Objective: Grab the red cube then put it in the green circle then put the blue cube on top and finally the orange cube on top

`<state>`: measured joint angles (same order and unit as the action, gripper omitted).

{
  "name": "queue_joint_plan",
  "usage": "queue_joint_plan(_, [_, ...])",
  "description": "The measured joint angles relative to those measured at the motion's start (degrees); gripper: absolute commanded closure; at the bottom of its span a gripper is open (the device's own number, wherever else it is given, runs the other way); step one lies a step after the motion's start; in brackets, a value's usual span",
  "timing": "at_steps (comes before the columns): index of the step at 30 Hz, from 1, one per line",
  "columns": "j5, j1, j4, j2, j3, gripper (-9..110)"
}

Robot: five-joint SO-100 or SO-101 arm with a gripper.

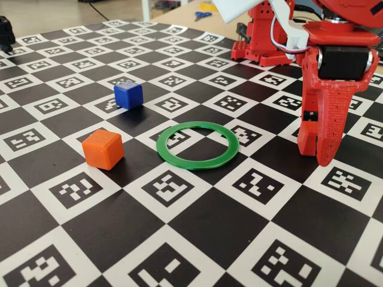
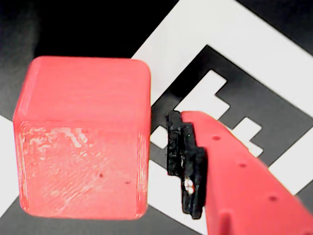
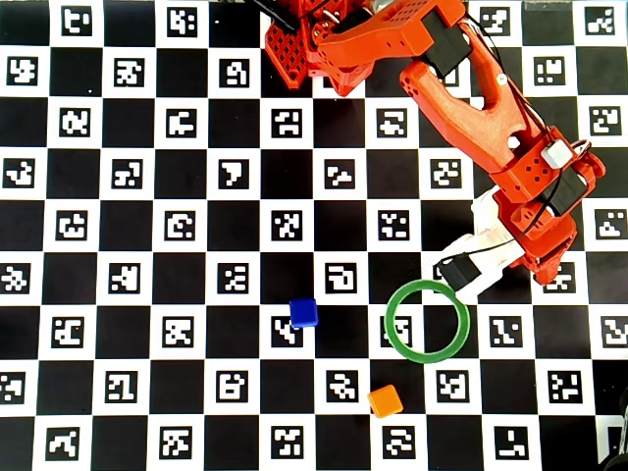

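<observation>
though no writing reads, gripper (image 2: 161,161) looks parted beside red cube (image 2: 83,142).

1. All three views are bright and evenly lit.
2. The wrist view is soft; the red cube (image 2: 82,139) looks overexposed and pinkish.
3. Shadows in the fixed view are faint.
4. The overhead view is sharp.

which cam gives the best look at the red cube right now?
Wrist view: the red cube fills the left half of the picture, resting on the board beside one finger of the pincer. In the fixed view the pincer stands where the cube is and only part of the cube shows. In the overhead view the arm covers it.
</observation>
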<state>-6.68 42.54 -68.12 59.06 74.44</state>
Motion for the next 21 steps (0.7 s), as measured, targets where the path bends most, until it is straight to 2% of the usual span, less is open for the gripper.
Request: queue_joint_plan(21, [0.2,0.5,1.1,0.0,0.0,90])
